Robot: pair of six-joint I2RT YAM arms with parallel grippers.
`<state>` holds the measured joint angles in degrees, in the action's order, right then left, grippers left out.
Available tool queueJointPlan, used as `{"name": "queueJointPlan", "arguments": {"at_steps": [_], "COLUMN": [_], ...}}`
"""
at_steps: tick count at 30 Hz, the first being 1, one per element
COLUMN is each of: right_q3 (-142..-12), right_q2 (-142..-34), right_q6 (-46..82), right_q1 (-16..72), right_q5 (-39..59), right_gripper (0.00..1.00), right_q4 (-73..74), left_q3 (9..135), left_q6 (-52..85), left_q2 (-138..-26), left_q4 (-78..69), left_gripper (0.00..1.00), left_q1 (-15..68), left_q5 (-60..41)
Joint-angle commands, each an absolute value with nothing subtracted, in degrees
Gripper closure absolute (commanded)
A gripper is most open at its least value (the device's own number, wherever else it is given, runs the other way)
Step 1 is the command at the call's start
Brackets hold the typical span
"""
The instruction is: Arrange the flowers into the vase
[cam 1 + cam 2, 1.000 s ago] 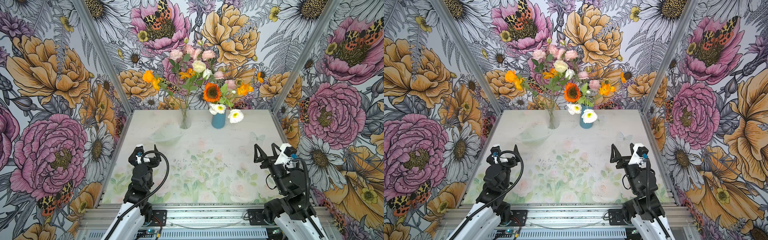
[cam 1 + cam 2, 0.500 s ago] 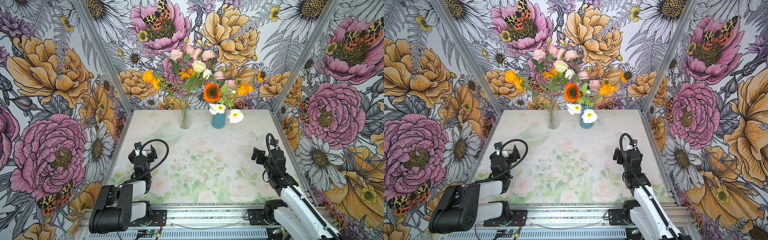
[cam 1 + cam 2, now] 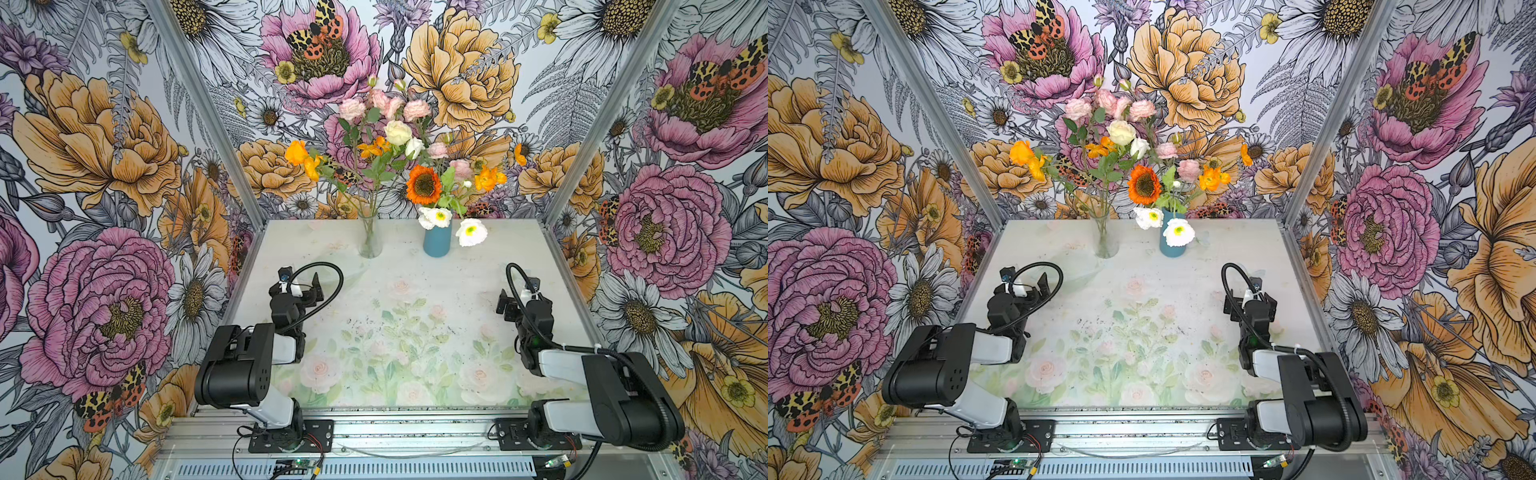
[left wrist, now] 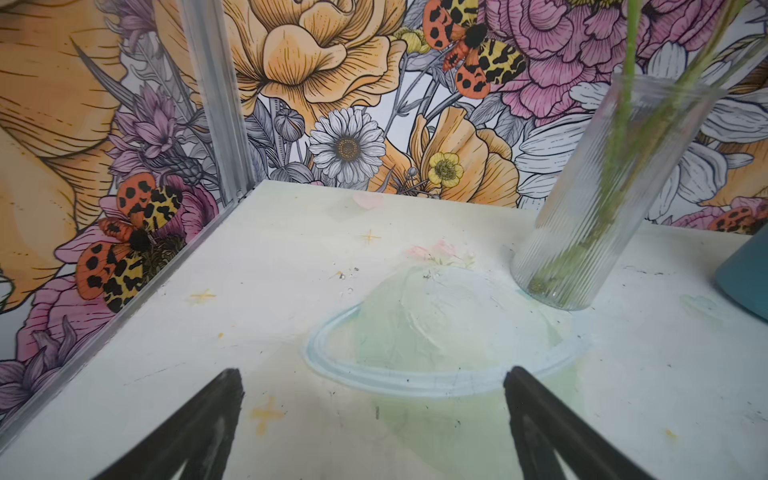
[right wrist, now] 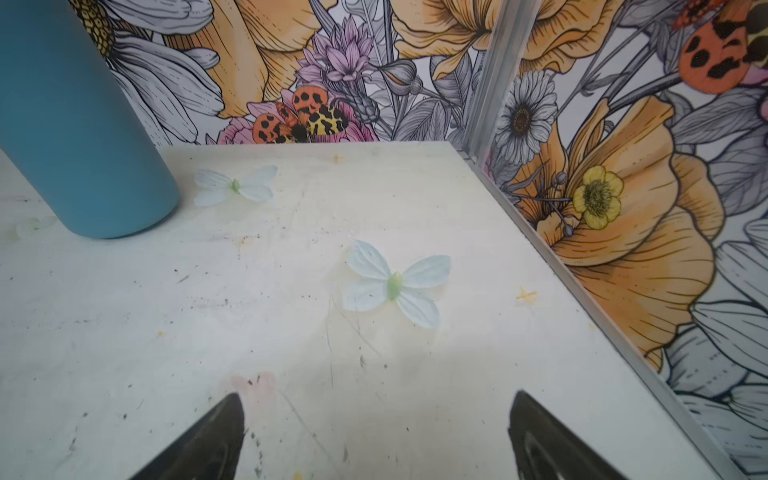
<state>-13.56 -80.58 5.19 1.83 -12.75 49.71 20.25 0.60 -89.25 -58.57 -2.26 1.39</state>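
Two vases stand at the back of the table, and both hold flowers. The clear ribbed glass vase (image 3: 370, 239) (image 3: 1106, 241) (image 4: 602, 199) carries pink ruffled, cream and orange flowers (image 3: 397, 133) (image 3: 1121, 132) on long green stems. The blue vase (image 3: 437, 243) (image 3: 1172, 248) (image 5: 75, 124) carries an orange sunflower (image 3: 424, 185) (image 3: 1145, 185), white yellow-centred heads and orange and pink ones. My left gripper (image 3: 296, 286) (image 3: 1022, 286) (image 4: 372, 378) is open and empty, low over the table, short of the glass vase. My right gripper (image 3: 521, 297) (image 3: 1249, 303) (image 5: 377, 397) is open and empty too, short of the blue vase.
Aluminium frame posts (image 3: 208, 112) (image 3: 598, 112) and flowered wallpaper walls close in the table on three sides. Two pale butterfly shapes (image 5: 395, 286) (image 5: 235, 185) lie flat on the table near the blue vase. Both arm bases sit on the front rail (image 3: 415, 432).
Both arms have folded down from an upright stance, their big links now lying low at the front. Both grippers have moved down towards the table and have stayed open.
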Motion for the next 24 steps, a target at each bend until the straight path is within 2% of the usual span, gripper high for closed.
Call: {"name": "queueJointPlan", "arguments": {"at_steps": [1, 2, 7, 24], "right_q3": [-13.2, -12.9, -22.6, -21.2], "right_q2": [-88.7, -89.6, -87.6, -88.0], "right_q6": [4.7, 4.3, 2.9, 4.6], "right_q1": [0.1, -0.1, -1.0, -1.1], "right_q5": [-9.3, -8.1, -0.5, -4.6], "right_gripper": [0.00, 0.01, 0.01, 0.01], "right_q4": [68.9, 70.8, 48.8, 52.4], "left_q3": [21.0, 21.1, 21.5, 21.4], "left_q6": [-0.9, -0.8, 0.5, 0.4], "left_q2": [-88.9, -88.8, -88.8, -88.8], "left_q4": [-55.3, -54.8, -54.1, -54.3], "left_gripper": [0.01, 0.01, 0.01, 0.01], "left_q1": [-2.4, -2.4, -2.6, -2.8], "left_q5": [-3.1, -2.8, 0.0, -0.2]}}
